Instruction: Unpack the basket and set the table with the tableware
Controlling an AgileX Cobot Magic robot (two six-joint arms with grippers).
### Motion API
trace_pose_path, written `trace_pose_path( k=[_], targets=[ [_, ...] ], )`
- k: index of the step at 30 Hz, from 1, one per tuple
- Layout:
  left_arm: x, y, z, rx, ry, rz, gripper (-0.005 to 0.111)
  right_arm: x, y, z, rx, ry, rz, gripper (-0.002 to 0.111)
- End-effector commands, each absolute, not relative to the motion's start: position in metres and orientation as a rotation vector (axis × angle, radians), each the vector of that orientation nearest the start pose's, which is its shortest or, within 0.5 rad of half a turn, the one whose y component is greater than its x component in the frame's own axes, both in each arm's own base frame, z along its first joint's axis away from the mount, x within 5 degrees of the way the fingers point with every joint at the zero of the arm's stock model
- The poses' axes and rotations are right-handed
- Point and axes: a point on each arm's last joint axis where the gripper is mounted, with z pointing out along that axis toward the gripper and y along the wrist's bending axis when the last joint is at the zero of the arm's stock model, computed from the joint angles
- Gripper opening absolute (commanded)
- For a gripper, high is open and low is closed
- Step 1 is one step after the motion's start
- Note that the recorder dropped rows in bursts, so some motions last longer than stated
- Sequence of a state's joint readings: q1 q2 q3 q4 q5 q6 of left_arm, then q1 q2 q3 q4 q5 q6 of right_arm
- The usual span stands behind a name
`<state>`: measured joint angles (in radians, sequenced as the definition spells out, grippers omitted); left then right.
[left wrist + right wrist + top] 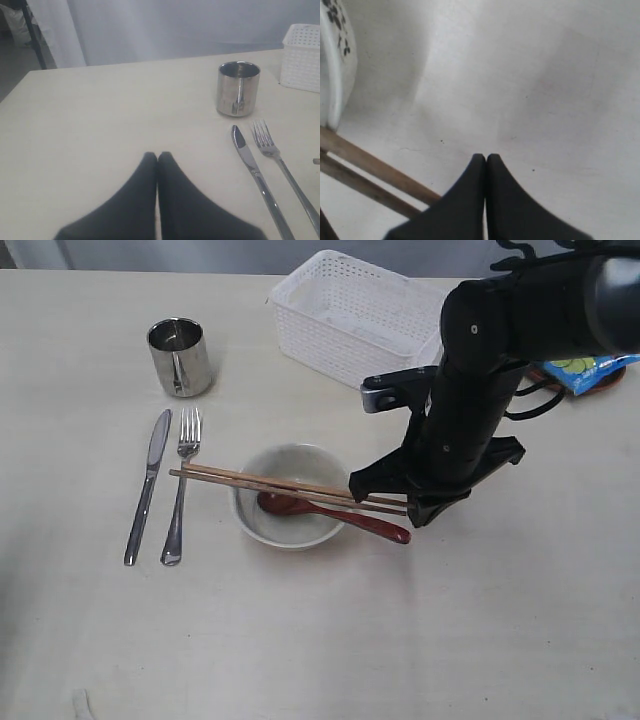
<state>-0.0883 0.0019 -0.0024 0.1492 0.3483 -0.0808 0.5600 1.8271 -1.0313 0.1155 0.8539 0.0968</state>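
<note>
The off-white bowl (292,530) stands mid-table, with two wooden chopsticks (262,481) laid across it and the reddish-brown spoon (340,515) resting in it. A steel knife (148,485) and fork (183,485) lie to its left, and the steel mug (180,357) stands behind them. The white basket (355,315) sits at the back. My right gripper (418,512) is shut and empty, low over the table beside the chopsticks' (370,172) ends and near the bowl (335,65). My left gripper (157,156) is shut on nothing, above bare table short of the knife (255,172), fork (280,165) and mug (238,89).
A blue chip bag (580,368) lies on a brown plate (610,380) at the right edge, partly hidden behind the right arm (480,390). The basket's corner (301,57) shows in the left wrist view. A grey curtain hangs beyond the table's far edge.
</note>
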Motion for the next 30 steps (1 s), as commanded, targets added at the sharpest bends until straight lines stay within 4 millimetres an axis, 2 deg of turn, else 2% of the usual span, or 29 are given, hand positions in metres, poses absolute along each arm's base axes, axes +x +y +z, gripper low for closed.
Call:
trace_pose_path(
  k=[1,17,22,26,30],
  targets=[
    [0.054,-0.001,0.182,0.099,1.825,0.016,0.000,0.262,0.175,0.149,-0.623,3.098,0.145,0.000],
    [0.054,-0.001,0.182,0.099,1.825,0.016,0.000,0.261,0.174,0.160,-0.618,3.060,0.165,0.000],
    [0.054,-0.001,0.182,0.099,1.825,0.016,0.000,0.265,0.169,0.164,-0.648,3.019,0.074,0.000],
    [0.054,-0.001,0.182,0.099,1.825,0.016,0.000,0.270,0.164,0.182,-0.657,2.933,-0.004,0.000],
    [0.054,-0.001,0.182,0.099,1.825,0.016,0.000,0.281,0.148,0.217,-0.604,2.838,-0.023,0.000]
  ],
)
